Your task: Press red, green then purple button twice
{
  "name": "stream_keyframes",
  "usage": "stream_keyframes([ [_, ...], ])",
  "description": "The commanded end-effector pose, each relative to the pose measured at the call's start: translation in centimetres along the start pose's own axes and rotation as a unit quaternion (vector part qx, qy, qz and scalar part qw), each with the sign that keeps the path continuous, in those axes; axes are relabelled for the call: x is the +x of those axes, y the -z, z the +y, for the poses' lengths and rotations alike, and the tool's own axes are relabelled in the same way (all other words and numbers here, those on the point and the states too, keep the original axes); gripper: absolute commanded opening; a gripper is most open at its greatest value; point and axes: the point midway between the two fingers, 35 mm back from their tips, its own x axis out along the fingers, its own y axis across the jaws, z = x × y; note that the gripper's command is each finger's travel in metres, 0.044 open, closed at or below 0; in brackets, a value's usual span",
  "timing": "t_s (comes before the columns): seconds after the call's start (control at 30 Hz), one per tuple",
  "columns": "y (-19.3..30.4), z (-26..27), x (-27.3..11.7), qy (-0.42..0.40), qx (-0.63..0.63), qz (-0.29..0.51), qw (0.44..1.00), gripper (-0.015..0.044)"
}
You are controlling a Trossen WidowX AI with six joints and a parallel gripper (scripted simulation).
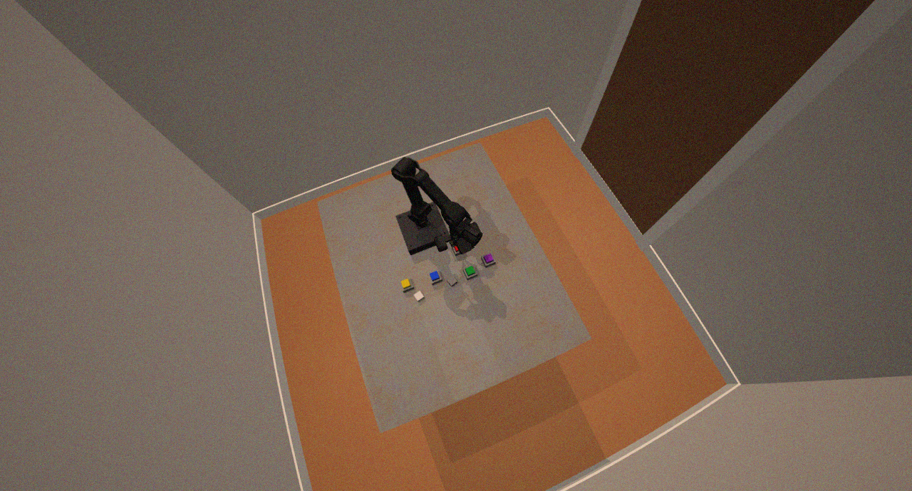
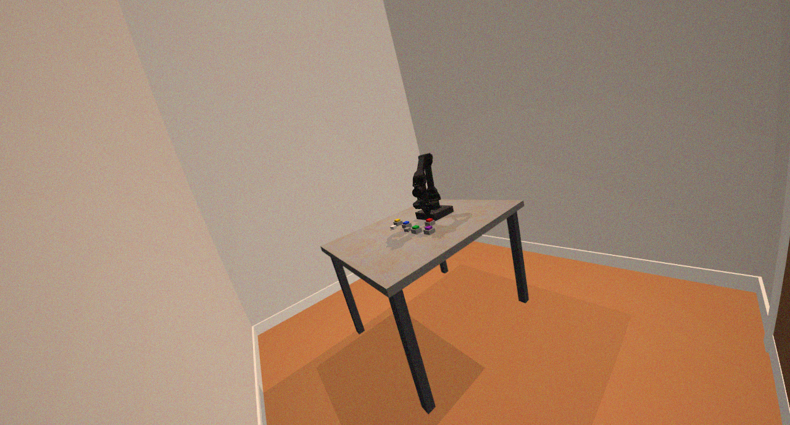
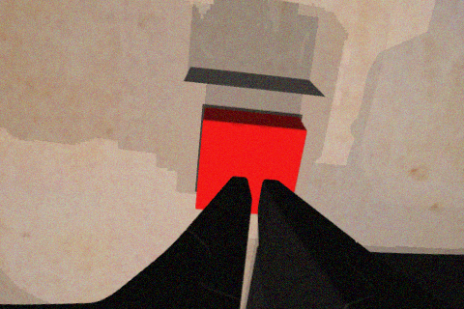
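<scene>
Hand [image 3: 253, 184], pressed together and holding nothing, hovers at the near edge of the red button [image 3: 251, 161], which sits beside the arm's base toward the counter's [image 1: 446, 360] back edge. Risk: fingertips landing off-centre could slide off and fail to bottom it out.

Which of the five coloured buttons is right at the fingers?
The square red button: the shut fingers overlap its near edge, while the other four sit farther along the table.
</scene>
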Motion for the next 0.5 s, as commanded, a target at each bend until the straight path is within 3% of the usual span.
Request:
stream_keyframes([
  [0.0,0.2,0.0,0.7,0.0,-0.001,0.004,1.0,0.002],
  [0.47,0.3,-0.1,2.5,0.0,-0.001,0.004,1.0,0.002],
])
